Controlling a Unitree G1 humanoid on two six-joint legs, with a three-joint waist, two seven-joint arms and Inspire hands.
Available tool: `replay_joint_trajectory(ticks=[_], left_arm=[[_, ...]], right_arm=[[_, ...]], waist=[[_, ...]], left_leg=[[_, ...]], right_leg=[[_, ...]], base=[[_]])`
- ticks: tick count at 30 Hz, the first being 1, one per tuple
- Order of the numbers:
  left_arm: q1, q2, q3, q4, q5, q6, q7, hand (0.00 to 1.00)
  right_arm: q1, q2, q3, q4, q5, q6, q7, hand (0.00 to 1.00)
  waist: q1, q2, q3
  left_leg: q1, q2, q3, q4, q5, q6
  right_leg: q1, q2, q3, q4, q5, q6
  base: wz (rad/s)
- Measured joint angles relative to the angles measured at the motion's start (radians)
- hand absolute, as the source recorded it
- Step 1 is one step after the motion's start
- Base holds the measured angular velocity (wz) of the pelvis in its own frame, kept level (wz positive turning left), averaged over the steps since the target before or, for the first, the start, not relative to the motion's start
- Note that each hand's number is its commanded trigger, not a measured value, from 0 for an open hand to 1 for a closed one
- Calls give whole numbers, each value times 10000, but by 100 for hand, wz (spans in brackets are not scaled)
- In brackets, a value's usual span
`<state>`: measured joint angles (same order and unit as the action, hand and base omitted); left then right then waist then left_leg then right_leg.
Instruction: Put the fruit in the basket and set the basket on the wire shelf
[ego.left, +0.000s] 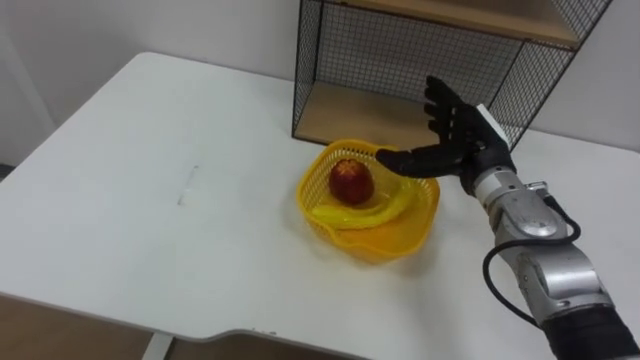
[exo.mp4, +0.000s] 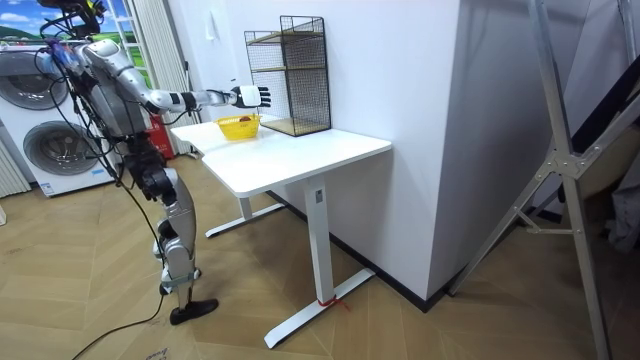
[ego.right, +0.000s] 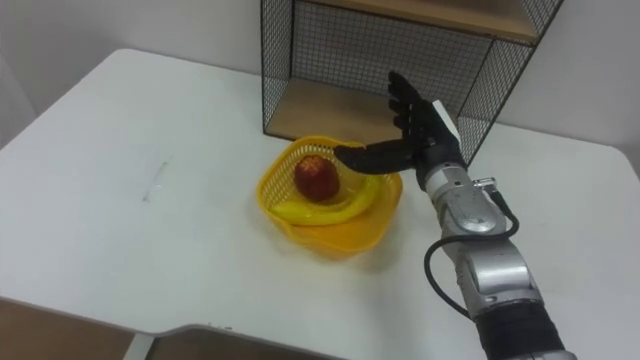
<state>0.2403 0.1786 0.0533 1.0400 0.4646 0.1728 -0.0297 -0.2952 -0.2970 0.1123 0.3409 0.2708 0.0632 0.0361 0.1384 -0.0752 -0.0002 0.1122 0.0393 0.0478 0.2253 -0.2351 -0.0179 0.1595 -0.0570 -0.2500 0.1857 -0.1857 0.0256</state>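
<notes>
Right hand (ego.left: 455, 132) fingers spread, thumb over basket (ego.left: 385, 240).

A yellow plastic basket (ego.left: 380, 246) sits upright on the table (ego.left: 150, 200), toward the far edge, just in front of the wire shelf (ego.left: 400, 50). In it lie a red apple (ego.left: 351, 181) at the left and a yellow banana (ego.left: 365, 213) curving along the near side. The wire shelf is black mesh with wooden boards.
</notes>
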Motion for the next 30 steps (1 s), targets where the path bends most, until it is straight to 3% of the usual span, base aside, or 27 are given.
replay_joint_trajectory(ticks=[9,12,14,18,20,22,24,25,27,30], left_arm=[[-34,-1,21,31,-46,-73,50,0],[46,-57,280,225,-659,-148,136,0],[137,-64,637,450,-1416,-205,428,0],[254,-61,1286,791,-2625,-368,980,0],[424,-64,2022,994,-4034,-431,1355,0],[583,-64,2436,1100,-5004,-440,1783,0],[672,-63,3009,1040,-5815,-516,2215,0],[699,-62,3386,952,-6251,-610,2557,0],[775,-61,3759,750,-6822,-676,3088,0],[817,-7,4245,-38,-7224,-691,4055,0]], right_arm=[[1,-52,-85,-11,486,-2,-6,0],[47,-56,-212,-445,796,-3,-129,0],[55,-56,-280,-634,867,-6,-359,0],[648,-68,-736,-1229,1300,-9,-581,0],[1288,-65,-1084,-1518,1792,-67,-637,0],[1677,-64,-1342,-1525,2054,-66,-851,0],[2069,-73,-1732,-1679,2065,-66,-1190,0],[2315,-86,-1969,-1849,2041,-65,-1452,0],[2578,-123,-2251,-2193,2047,-67,-1779,0],[3003,-135,-2495,-2398,1957,-64,-2158,0]], waist=[[-61,50,13],[-101,95,-9],[-245,144,-90],[-258,174,-75],[-245,294,-29],[-264,447,-52],[-268,598,-53],[-272,642,-113],[-312,788,-62],[-514,902,-113]], left_leg=[[9,3,25,-37,0,0],[19,3,31,-32,-1,0],[47,4,17,-10,0,0],[48,0,-26,36,-1,1],[140,3,4,-44,-3,2],[179,3,39,-104,-5,3],[133,0,40,-102,-1,5],[55,-6,46,-101,21,4],[24,-19,56,-107,55,5],[36,-34,21,-125,79,15]], right_leg=[[-22,3,19,1,0,0],[-10,4,39,-5,0,0],[25,7,19,-16,0,0],[67,-1,-34,-27,0,1],[134,-1,-16,-39,0,1],[142,-8,4,-32,0,1],[82,-18,2,-6,-1,3],[-14,-24,15,-1,-3,5],[-48,-32,27,-28,-4,4],[-22,-34,18,-120,-4,4]], base=[[-1],[0],[2],[3],[-2],[-4],[0],[0],[0],[7]])
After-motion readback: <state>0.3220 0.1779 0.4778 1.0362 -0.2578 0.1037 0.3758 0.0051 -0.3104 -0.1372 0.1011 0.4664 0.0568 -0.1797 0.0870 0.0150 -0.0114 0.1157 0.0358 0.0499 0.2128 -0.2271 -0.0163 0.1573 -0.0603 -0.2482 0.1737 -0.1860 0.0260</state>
